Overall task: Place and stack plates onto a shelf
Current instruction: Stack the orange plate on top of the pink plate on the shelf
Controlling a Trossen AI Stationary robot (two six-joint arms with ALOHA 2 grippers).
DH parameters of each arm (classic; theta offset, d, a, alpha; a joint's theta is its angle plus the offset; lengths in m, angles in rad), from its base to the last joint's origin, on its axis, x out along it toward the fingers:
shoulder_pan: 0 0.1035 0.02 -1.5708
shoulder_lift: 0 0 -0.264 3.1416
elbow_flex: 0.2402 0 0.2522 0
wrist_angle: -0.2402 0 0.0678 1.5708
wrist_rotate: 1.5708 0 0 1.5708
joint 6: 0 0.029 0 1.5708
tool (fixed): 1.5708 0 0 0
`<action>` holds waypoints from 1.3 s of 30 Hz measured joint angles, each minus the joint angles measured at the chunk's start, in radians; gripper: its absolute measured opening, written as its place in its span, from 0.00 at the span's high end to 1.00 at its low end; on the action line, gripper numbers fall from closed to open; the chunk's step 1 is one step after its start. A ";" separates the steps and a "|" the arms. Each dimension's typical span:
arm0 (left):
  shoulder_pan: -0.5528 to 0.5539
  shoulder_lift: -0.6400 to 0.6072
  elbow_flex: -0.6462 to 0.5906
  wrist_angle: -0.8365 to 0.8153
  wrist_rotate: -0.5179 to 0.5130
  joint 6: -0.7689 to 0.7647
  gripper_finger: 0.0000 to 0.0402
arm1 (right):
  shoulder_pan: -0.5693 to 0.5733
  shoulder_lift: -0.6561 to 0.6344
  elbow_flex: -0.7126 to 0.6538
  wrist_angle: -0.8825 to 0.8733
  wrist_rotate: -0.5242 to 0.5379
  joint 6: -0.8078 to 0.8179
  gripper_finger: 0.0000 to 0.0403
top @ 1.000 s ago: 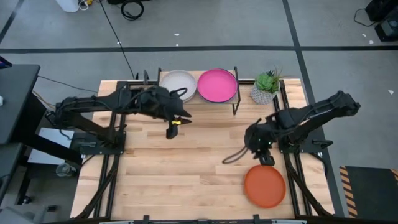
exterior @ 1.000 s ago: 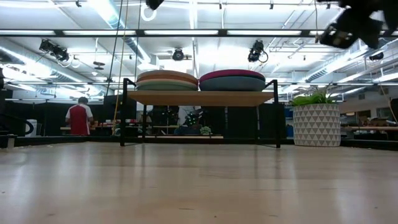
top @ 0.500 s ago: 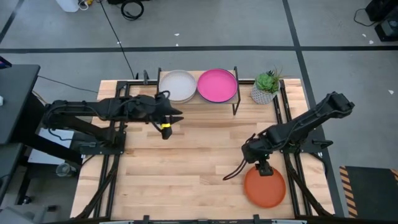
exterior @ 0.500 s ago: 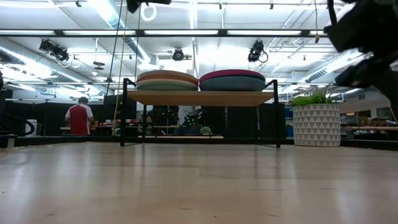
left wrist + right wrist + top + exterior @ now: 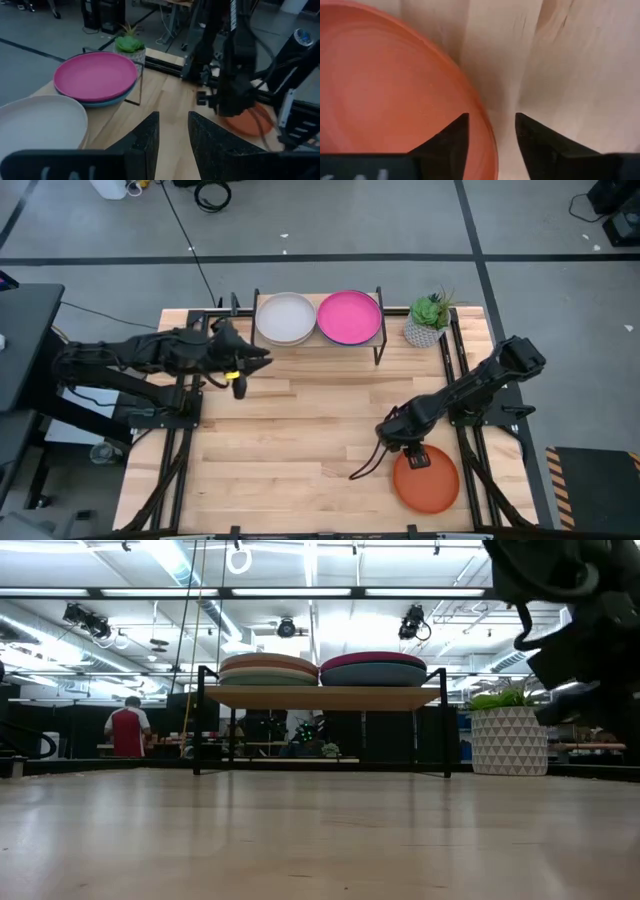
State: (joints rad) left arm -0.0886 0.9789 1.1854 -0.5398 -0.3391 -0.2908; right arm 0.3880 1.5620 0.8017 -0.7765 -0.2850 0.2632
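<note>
The orange plate [image 5: 428,480] lies flat on the table near its near right corner. My right gripper [image 5: 413,456] hangs open just over the plate's far left rim [image 5: 479,112], with one finger above the plate and the other above bare wood. The shelf [image 5: 320,697] stands at the far edge and carries two stacks of plates. The cream-white plate [image 5: 287,318] tops the left stack and the magenta pink plate [image 5: 349,316] tops the right one. My left gripper [image 5: 240,376] is open and empty, in the air left of the shelf.
A potted plant [image 5: 428,319] in a white patterned pot stands right of the shelf at the far edge. A dark cable [image 5: 365,465] hangs from my right gripper. Bare wood stretches across the table's middle and near left. A person [image 5: 127,728] stands far behind.
My right gripper has come down and toward the near edge, from the table's right middle to the orange plate's far left rim. My left gripper has drawn back from in front of the shelf toward the table's left edge. The plates have kept still.
</note>
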 joint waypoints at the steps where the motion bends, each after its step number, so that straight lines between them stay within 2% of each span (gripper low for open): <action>1: -0.005 -0.006 0.000 -0.005 0.001 -0.011 0.73 | 0.002 0.008 0.000 0.001 0.000 -0.003 0.60; 8: -0.035 -0.020 0.000 -0.055 -0.008 -0.040 0.73 | 0.003 0.017 0.000 0.024 -0.001 -0.005 0.84; 12: -0.040 -0.020 0.000 -0.059 -0.008 -0.040 0.73 | -0.028 -0.024 0.013 -0.003 -0.085 0.004 0.97; 18: -0.040 -0.020 0.000 -0.056 -0.024 -0.037 0.73 | -0.114 -0.106 0.107 -0.084 -0.114 0.029 0.93; 24: -0.040 -0.022 0.000 -0.012 -0.018 -0.028 0.73 | -0.257 -0.137 0.298 -0.218 -0.096 0.024 0.97; 28: -0.040 -0.033 0.020 0.008 0.036 -0.015 0.73 | -0.368 -0.106 0.464 -0.316 -0.028 0.030 0.95; 32: -0.040 -0.047 0.029 0.005 0.072 0.067 0.73 | -0.479 -0.051 0.618 -0.398 0.009 0.043 0.94; 39: -0.040 -0.062 0.030 -0.018 0.073 0.154 0.73 | -0.637 0.020 0.848 -0.463 -0.003 0.083 0.96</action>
State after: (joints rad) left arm -0.1284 0.9166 1.2152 -0.5580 -0.2657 -0.1364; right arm -0.2489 1.5825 1.6501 -1.2395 -0.2877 0.3462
